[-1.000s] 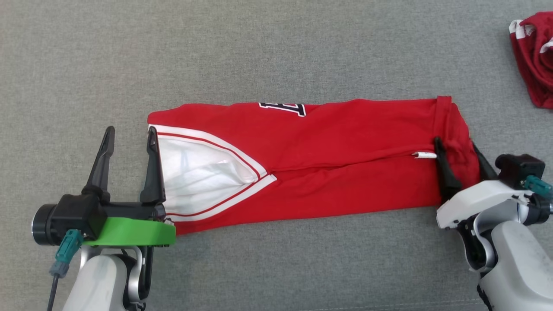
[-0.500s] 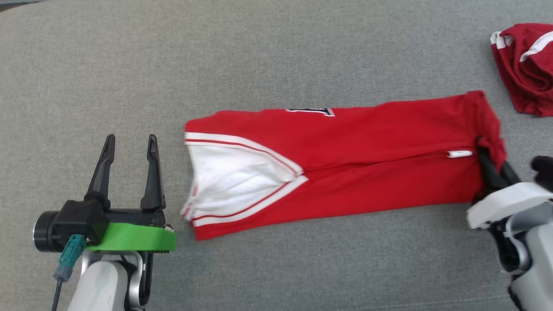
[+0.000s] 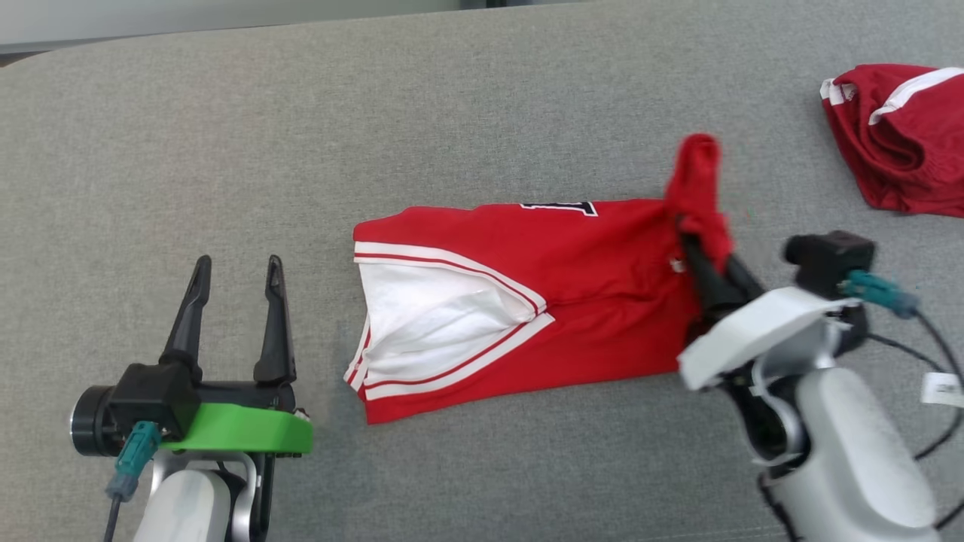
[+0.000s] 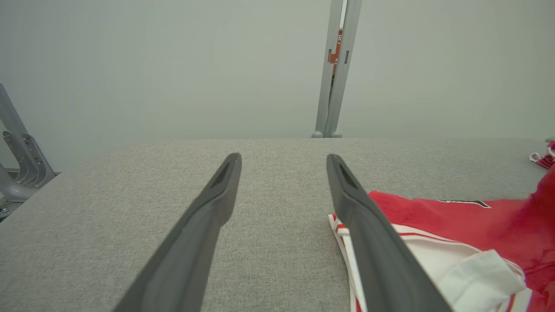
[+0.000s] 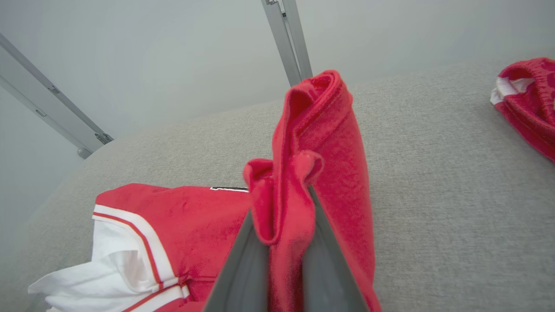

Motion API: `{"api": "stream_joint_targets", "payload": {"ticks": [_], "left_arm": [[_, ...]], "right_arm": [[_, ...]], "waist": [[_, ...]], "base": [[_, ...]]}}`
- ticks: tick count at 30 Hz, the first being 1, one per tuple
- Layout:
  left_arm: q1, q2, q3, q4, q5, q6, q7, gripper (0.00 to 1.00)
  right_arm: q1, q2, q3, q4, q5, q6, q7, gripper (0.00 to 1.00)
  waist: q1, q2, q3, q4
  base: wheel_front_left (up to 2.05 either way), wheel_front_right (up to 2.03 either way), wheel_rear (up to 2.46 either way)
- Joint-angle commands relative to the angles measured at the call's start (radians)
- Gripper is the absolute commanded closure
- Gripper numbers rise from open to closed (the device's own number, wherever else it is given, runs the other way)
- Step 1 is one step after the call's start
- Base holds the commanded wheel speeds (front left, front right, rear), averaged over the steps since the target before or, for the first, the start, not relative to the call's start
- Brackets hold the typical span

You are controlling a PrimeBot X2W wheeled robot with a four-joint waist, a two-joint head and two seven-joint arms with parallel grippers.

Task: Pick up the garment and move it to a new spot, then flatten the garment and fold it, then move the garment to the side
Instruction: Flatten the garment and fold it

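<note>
now the right gripper [image 3: 708, 260] clamps the garment's [image 3: 587, 301] raised end; its length runs left toward the open, empty left gripper [image 3: 239, 263].

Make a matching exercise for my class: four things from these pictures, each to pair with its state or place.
Things
1. left gripper
2. right gripper
3. red jersey
4. dark red garment

States or places
A. bunched at the far right of the grey surface
B. open, holding nothing
C. shut on red cloth
D. lying mostly flat, one end raised

Pairs: 1-B, 2-C, 3-D, 4-A
</note>
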State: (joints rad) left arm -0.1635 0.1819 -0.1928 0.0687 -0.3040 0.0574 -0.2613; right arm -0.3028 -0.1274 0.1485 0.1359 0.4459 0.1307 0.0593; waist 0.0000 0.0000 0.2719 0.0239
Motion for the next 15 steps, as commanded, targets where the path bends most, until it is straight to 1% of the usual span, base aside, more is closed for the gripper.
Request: {"api": "stream_joint_targets", "payload": {"ticks": [1, 6, 9, 15], "left_arm": [[0.000, 0.001, -0.002, 0.005, 0.008, -0.004, -0.004, 0.00], [-0.024, -0.012, -0.025, 0.023, 0.012, -0.006, -0.003, 0.00], [-0.036, -0.024, -0.039, 0.034, 0.012, -0.012, -0.003, 0.00], [-0.060, -0.041, -0.056, 0.057, 0.016, -0.024, -0.004, 0.00]], "right_arm": [[-0.018, 0.017, 0.034, -0.002, 0.021, 0.000, 0.005, 1.00], [-0.057, 0.067, 0.168, 0.046, 0.103, 0.000, -0.024, 1.00], [-0.090, 0.075, 0.251, 0.094, 0.152, 0.000, -0.050, 1.00], [-0.166, 0.075, 0.446, 0.198, 0.265, 0.000, -0.117, 1.00]], "waist": [[0.0000, 0.0000, -0.004, 0.011], [0.0000, 0.0000, 0.000, 0.058], [0.0000, 0.0000, 0.009, 0.088], [0.0000, 0.0000, 0.035, 0.139]], "base": [[0.00, 0.00, 0.00], [0.00, 0.00, 0.00], [0.00, 0.00, 0.00], [0.00, 0.00, 0.00]]}}
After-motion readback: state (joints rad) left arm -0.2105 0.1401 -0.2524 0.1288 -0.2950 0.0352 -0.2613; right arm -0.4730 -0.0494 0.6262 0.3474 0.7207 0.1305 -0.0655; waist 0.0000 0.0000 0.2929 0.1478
